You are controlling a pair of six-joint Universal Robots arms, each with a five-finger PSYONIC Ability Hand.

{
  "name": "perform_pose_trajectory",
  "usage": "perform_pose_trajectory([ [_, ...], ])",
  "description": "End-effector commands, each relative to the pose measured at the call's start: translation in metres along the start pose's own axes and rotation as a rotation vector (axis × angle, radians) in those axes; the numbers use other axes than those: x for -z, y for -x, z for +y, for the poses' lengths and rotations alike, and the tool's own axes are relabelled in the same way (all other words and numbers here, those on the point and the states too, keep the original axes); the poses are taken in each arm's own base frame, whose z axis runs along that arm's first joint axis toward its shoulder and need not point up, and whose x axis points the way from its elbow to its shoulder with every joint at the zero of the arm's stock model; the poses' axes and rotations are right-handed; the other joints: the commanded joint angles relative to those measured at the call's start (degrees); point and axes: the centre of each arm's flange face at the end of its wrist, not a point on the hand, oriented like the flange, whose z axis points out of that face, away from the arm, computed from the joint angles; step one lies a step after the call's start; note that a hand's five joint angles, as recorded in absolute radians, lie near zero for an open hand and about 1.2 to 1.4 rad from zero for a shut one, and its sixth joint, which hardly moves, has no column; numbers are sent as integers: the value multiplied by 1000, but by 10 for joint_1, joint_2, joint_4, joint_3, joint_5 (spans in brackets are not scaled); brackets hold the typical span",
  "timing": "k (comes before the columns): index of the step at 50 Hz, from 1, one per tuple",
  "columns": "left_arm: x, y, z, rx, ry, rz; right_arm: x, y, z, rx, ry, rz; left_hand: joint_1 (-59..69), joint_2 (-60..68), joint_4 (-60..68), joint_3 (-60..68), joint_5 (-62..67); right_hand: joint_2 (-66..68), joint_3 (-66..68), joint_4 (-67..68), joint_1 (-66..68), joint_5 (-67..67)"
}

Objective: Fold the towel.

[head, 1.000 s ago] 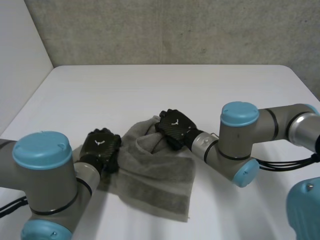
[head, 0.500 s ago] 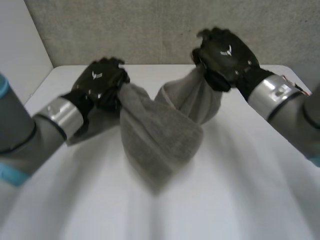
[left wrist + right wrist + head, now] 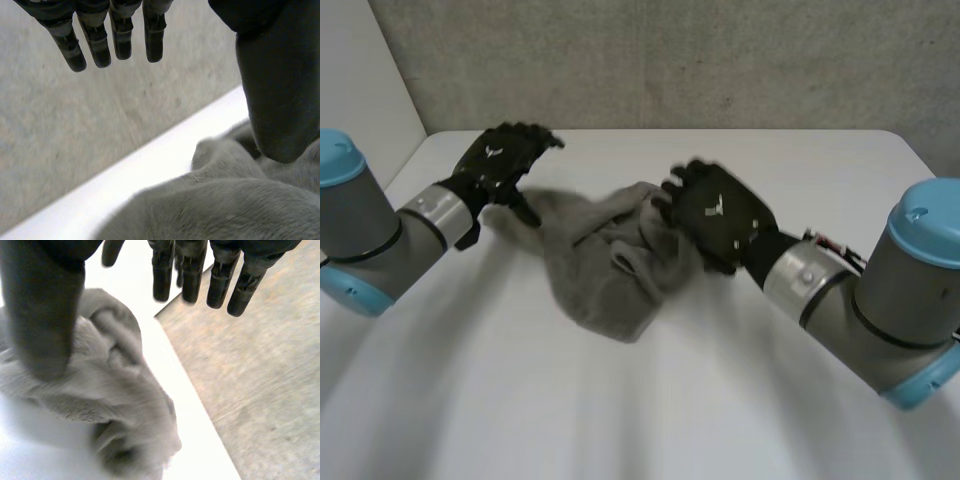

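Note:
The grey towel [image 3: 610, 255] lies in a crumpled heap on the white table [image 3: 650, 400], a little behind its middle. My left hand [image 3: 505, 160] hovers at the heap's back left edge with straight, spread fingers and holds nothing. In the left wrist view the towel [image 3: 225, 205] lies under the thumb, apart from the left hand [image 3: 120, 35]. My right hand [image 3: 715, 215] is open over the heap's right side. In the right wrist view the right hand [image 3: 187, 275] has straight fingers, and the towel [image 3: 100, 385] bunches below its thumb.
A rough grey wall [image 3: 670, 60] runs right behind the table's far edge [image 3: 720, 131]. A pale wall [image 3: 360, 110] stands at the left. Bare tabletop spreads in front of the towel and to both sides.
Half a second ago both hands held the towel lifted, each shut on a bunch of it. Both have let go and come down, and the towel has dropped into a heap.

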Motion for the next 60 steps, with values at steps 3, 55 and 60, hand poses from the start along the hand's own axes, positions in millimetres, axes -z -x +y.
perform_pose_trajectory([
  [3,23,13,19,-37,171,-84,11,-7,7,53,92,59,-34,-34,-32,-28,-26,-139,-30,-40,-133,-93],
  [55,66,-175,55,270,312,-304,-5,48,40,-456,293,111,-4,-4,-32,-28,4,35,-30,-40,41,81],
  [60,57,-170,65,264,302,-318,-12,49,48,-456,302,108,0,-1,-32,-28,8,69,-30,-40,75,115],
])
